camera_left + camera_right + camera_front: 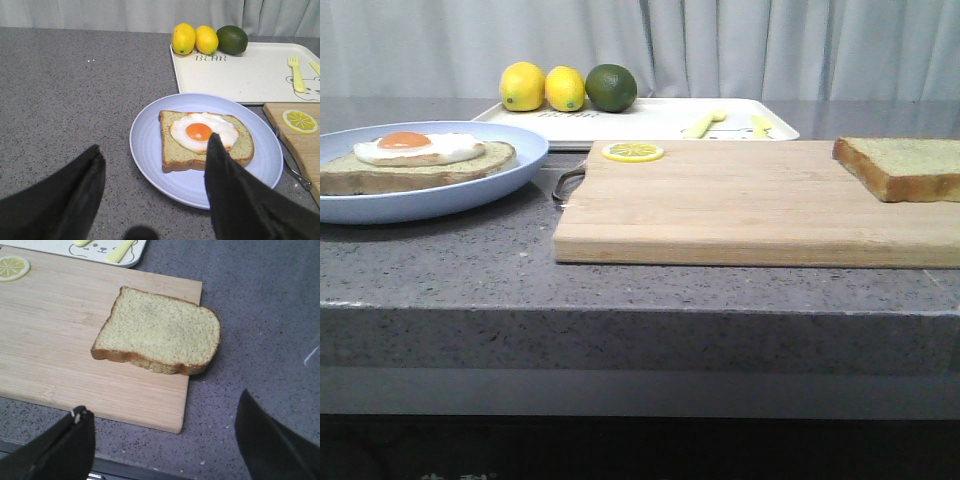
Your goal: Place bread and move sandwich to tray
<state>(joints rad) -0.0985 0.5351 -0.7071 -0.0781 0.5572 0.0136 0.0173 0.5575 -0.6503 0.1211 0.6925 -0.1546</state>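
Observation:
The bread (905,165) lies flat on the right end of the wooden cutting board (720,200); in the right wrist view the bread (160,332) overhangs the board's right edge. The sandwich (420,160), one slice with a fried egg, sits on the pale-blue plate (470,190) at the left; the sandwich also shows in the left wrist view (205,140). The white tray (650,118) lies at the back. My left gripper (152,155) is open and empty, on the near side of the plate. My right gripper (162,420) is open and empty, short of the bread.
Two lemons (523,86) and a lime (611,88) sit on the tray's far left end. A lemon slice (632,152) lies on the board's back left corner. A metal handle (565,185) sticks out between plate and board. The counter's front edge (640,305) is close.

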